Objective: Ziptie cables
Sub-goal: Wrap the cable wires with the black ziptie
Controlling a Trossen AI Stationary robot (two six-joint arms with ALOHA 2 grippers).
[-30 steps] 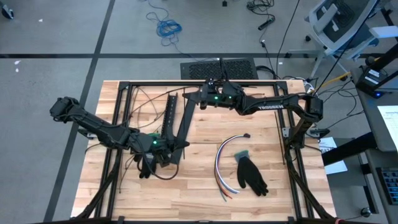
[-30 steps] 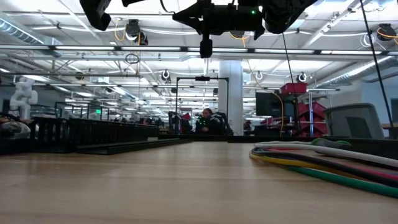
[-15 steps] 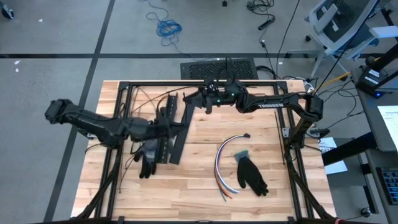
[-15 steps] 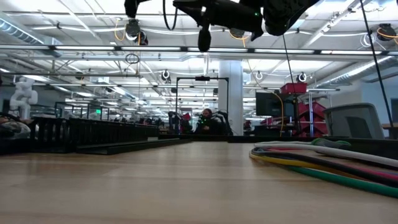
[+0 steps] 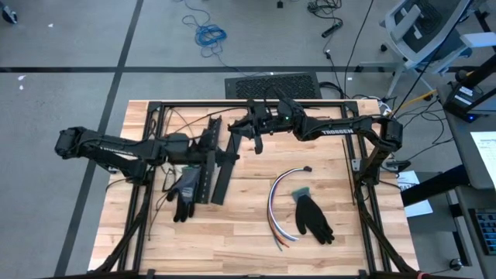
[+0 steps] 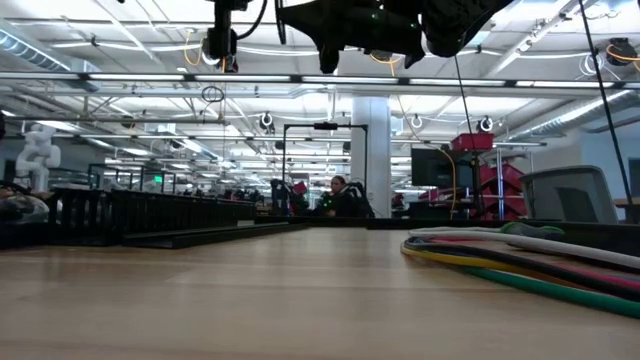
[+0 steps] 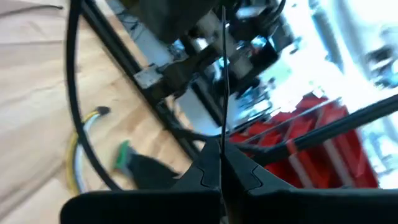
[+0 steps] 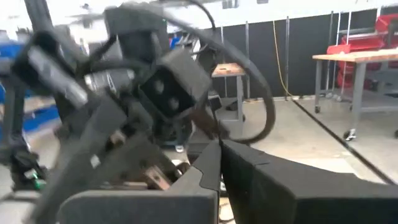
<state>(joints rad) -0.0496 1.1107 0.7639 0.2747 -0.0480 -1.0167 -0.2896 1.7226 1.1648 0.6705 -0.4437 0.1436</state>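
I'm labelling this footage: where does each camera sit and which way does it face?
High: overhead, straight down on the wooden table; both arms show.
Low: table height, level into the room; arms overhead.
Left wrist: behind the shut left gripper, facing the table's right side.
Right wrist: behind the shut right gripper, facing the other arm.
High and low share the bundle of coloured cables.

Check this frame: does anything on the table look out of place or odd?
Two black gloves lie on the table: one partly under the black slotted strips, one beside the cables, which lie untied in a loose curve. Both claws are shut and up off the table, away from them.
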